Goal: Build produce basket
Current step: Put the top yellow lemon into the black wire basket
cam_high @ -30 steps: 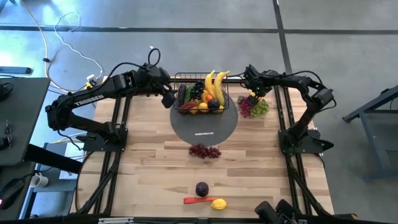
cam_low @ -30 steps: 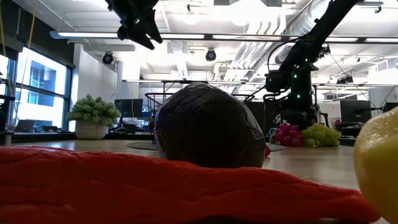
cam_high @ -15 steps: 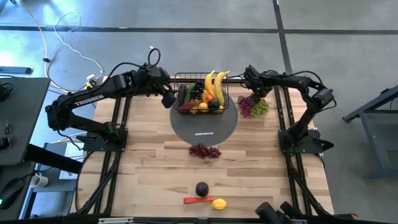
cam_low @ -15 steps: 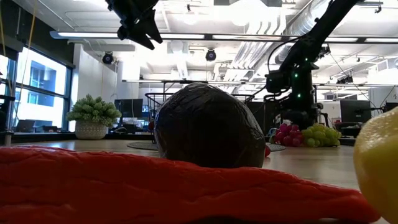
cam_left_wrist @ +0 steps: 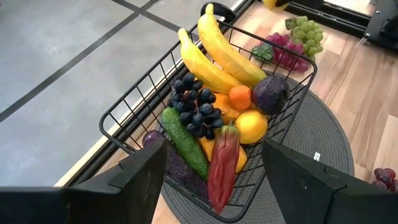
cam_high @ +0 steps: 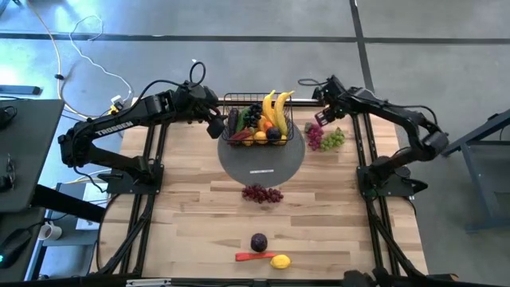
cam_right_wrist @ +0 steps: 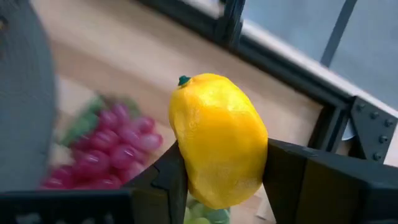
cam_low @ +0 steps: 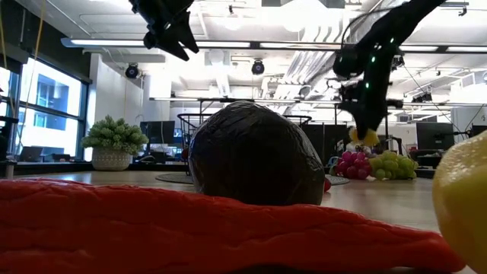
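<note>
Yellow plastic lemon [cam_right_wrist: 217, 140] is pinched between the right gripper [cam_high: 324, 114] fingers above the surface's far right edge, beside the black wire-mesh basket [cam_high: 256, 119] at the far edge's middle. That basket is heaped, so the smooth lemon could roll off. The left gripper [cam_left_wrist: 211, 180] hovers spread at the basket's left.

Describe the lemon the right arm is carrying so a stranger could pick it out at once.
Start at the black wire basket at the table's far edge. Just right of it, the right gripper holds a lemon above the pink and green grapes. Unlike the lemon by the near edge, it hangs in the air.
</note>
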`<control>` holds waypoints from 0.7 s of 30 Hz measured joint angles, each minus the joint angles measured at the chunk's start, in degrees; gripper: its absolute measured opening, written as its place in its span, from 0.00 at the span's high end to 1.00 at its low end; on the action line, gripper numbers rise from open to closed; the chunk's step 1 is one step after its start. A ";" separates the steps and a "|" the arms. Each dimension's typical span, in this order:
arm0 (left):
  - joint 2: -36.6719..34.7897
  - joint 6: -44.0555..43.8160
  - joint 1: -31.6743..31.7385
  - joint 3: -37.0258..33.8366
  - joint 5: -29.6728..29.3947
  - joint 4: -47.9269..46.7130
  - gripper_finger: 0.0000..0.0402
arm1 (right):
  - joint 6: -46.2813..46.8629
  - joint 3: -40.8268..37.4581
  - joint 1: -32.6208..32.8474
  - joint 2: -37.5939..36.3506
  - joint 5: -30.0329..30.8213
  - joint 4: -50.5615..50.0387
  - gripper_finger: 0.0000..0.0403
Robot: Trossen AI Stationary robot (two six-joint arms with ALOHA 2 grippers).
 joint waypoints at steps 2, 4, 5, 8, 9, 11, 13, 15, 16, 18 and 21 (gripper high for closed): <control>0.00 0.00 0.00 0.00 0.00 0.00 0.37 | 2.46 0.00 0.66 -3.00 -0.49 0.70 0.66; 0.00 -0.02 0.00 0.00 0.00 -0.01 0.37 | 4.65 0.00 1.75 -6.19 -1.12 2.10 0.66; 0.00 -0.04 0.00 0.00 0.02 -0.02 0.37 | 5.45 0.00 2.41 -7.66 -1.89 3.04 0.66; 0.00 0.78 0.00 0.00 0.03 -0.02 0.37 | 8.12 0.00 5.08 -11.51 -3.72 7.01 0.66; 0.00 0.97 0.00 0.00 0.03 -0.02 0.37 | 8.98 0.00 6.12 -12.56 -4.37 8.59 0.66; 0.00 1.07 0.00 0.00 0.04 -0.01 0.37 | 10.85 0.00 8.22 -14.22 -5.06 11.95 0.66; 0.00 1.03 0.00 0.00 0.04 -0.02 0.37 | 12.53 0.00 10.65 -15.24 -5.21 15.05 0.66; 0.00 0.97 0.00 0.00 0.04 -0.02 0.37 | 13.80 0.00 13.16 -15.48 -5.21 18.10 0.66; 0.00 0.96 0.00 0.00 0.04 -0.02 0.37 | 14.19 0.00 14.45 -15.44 -5.24 19.43 0.66; 0.00 0.97 0.00 0.00 0.04 -0.02 0.37 | 14.41 0.00 17.00 -15.01 -5.27 21.84 0.66; 0.00 0.98 0.00 0.00 0.04 -0.04 0.37 | 16.06 0.00 20.27 -13.83 -5.38 23.83 0.66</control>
